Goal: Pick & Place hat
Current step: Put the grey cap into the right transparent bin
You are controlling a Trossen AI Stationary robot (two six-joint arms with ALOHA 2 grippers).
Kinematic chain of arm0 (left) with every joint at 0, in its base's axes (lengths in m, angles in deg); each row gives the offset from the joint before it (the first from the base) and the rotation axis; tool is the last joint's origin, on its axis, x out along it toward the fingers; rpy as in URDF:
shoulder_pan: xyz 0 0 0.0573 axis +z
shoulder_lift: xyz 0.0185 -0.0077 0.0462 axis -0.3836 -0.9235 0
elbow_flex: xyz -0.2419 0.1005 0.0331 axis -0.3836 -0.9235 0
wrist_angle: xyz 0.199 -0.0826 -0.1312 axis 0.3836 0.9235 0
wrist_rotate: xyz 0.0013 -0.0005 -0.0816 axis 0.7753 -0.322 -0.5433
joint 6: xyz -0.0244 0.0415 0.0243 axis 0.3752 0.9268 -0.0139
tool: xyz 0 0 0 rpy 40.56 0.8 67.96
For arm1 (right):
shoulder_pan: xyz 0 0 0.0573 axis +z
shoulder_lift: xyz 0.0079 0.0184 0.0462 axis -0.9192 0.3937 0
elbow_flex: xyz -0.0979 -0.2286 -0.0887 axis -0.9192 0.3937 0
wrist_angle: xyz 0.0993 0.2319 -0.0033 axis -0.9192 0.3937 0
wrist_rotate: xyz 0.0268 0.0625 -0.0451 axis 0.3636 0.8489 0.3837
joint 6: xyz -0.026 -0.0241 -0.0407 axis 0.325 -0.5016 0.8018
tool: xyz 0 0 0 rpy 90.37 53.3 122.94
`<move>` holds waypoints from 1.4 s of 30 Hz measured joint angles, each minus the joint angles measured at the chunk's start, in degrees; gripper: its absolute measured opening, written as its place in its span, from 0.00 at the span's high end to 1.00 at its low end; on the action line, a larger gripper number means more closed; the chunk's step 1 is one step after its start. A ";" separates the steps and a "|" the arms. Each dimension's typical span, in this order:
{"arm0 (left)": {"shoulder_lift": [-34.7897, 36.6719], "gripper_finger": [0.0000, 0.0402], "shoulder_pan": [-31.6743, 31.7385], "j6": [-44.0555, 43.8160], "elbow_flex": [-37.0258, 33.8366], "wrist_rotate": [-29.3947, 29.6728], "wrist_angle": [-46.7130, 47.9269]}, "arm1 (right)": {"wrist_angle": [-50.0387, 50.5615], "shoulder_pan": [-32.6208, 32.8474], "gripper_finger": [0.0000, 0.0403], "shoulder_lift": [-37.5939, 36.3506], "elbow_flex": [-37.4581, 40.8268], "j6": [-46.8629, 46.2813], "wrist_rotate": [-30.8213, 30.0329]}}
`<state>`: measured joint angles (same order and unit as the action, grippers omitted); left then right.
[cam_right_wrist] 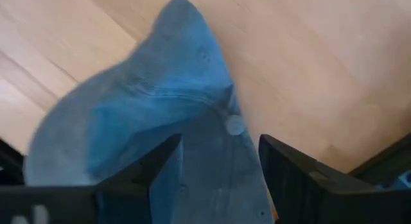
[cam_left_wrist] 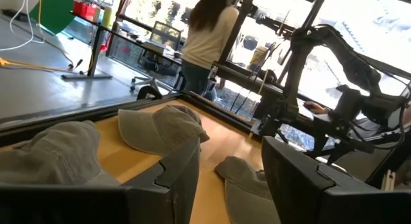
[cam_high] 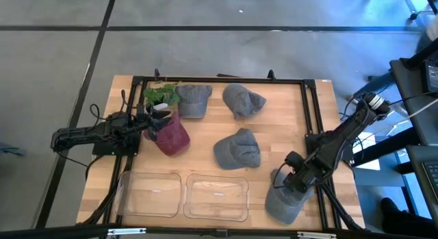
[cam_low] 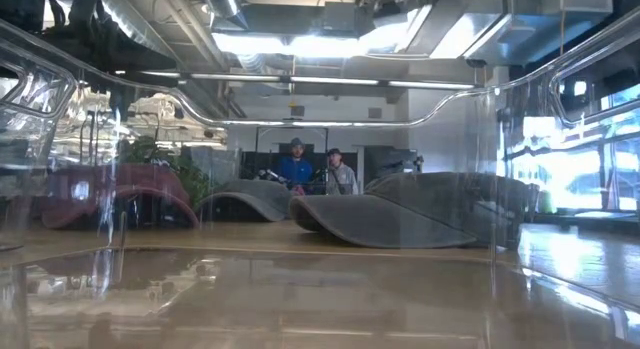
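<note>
The grey hat (cam_high: 284, 203) lies on the table (cam_high: 280, 126) at its front right corner, just to the right of the two clear trays (cam_high: 183, 195). Its long axis runs from the front edge back toward the far side, with the rounded bulk nearest the front edge; which end carries the brim cannot be told from above. In the right wrist view the hat (cam_right_wrist: 160, 108) shows as soft, creased cloth with stitched seams meeting at a small round button (cam_right_wrist: 235, 126) on its crown, and a narrow pointed end reaching away from the camera over the bare wood.

The right end effector (cam_high: 291, 181) sits directly over the back part of this hat, its arm coming in from the right side of the table. Its fingers (cam_right_wrist: 292, 179) stand well apart, straddling the crown with the button between them, and they grip nothing.

The left end effector (cam_high: 156, 121) rests at the far left of the table beside the maroon hat (cam_high: 171, 135) and a small green plant (cam_high: 161, 94), fingers spread. Three more grey hats (cam_high: 239, 148) lie further back from the trays, spread across the middle and far side of the table.
</note>
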<state>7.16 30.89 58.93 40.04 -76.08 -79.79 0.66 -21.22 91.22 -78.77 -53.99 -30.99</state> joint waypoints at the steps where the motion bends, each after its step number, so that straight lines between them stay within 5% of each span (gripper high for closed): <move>1: 0.00 0.60 0.00 -0.02 0.00 0.00 -0.02 | -0.15 0.35 0.49 0.38 0.20 0.01 0.40; 31: 0.00 0.59 0.00 -1.48 0.00 0.44 0.48 | -9.80 2.94 0.49 19.51 0.35 -1.04 3.06; 42: 0.00 0.59 0.02 -1.46 0.00 0.92 0.48 | -10.52 2.94 0.74 21.35 0.22 -1.04 2.96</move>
<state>7.16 30.91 57.47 40.04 -75.16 -79.30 -9.87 -18.28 112.57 -78.56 -55.03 -28.03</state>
